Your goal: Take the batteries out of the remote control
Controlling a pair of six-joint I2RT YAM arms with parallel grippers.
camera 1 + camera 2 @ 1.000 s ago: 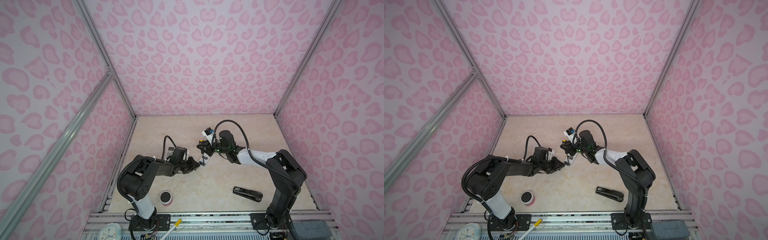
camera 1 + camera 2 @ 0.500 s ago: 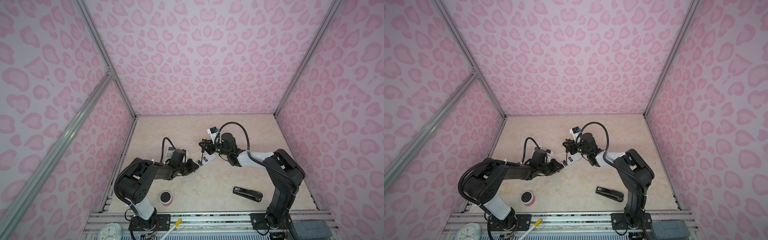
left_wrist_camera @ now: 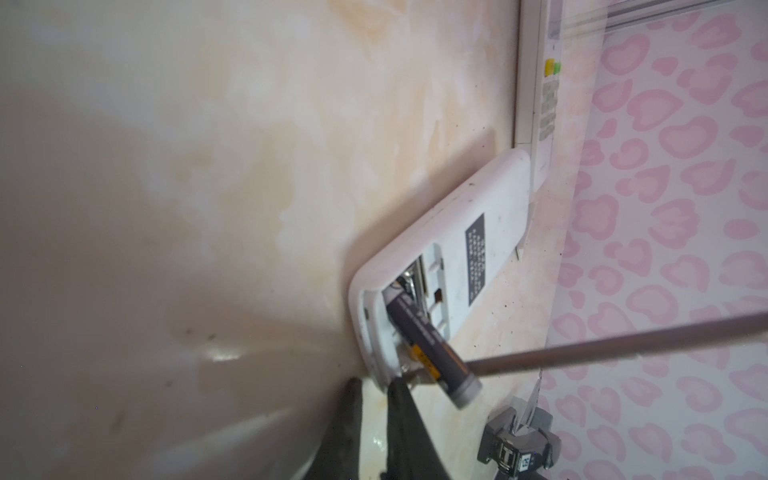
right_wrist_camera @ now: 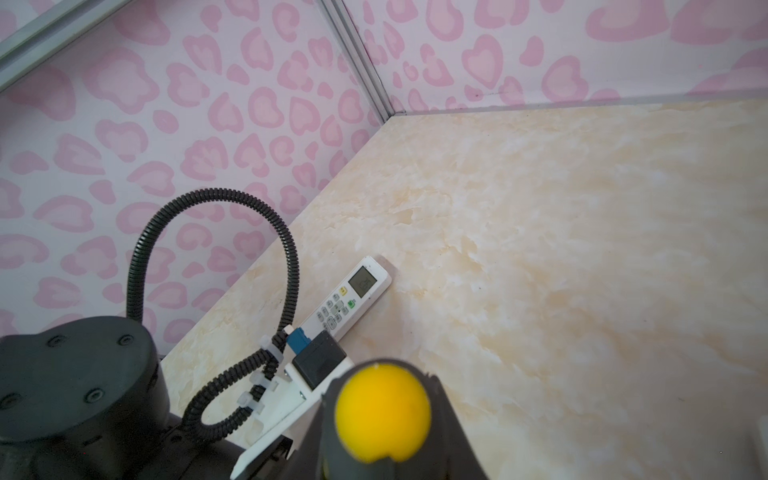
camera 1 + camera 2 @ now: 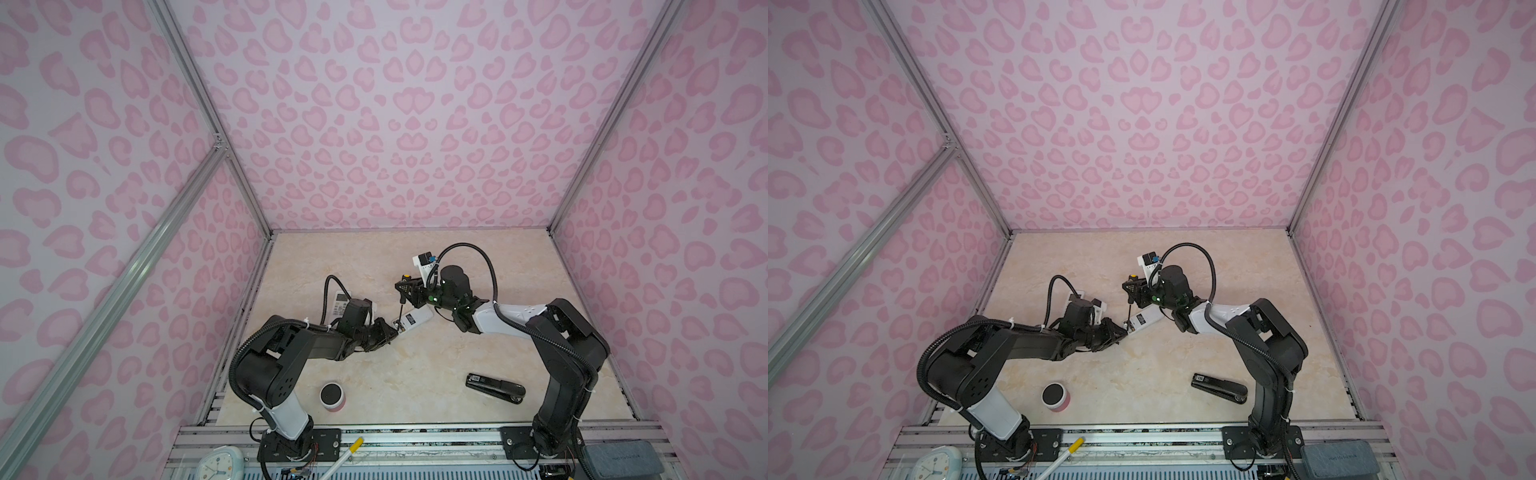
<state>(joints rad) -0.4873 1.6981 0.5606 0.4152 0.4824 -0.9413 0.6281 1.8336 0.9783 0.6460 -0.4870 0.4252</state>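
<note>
One battery (image 3: 428,340) sits tilted, one end raised out of the open bay of the face-down remote (image 3: 465,208), other end in the bay; screwdriver (image 3: 623,347) shaft touches it. Right gripper (image 5: 409,286) clamped on the screwdriver handle. Left gripper (image 3: 376,399) fingers nearly together at the remote's end; pinching it or not, cannot tell. Battery probably light, stiff, smooth, rolls; grab across the raised end. Remote's dark label and battery print: unreadable.
</note>
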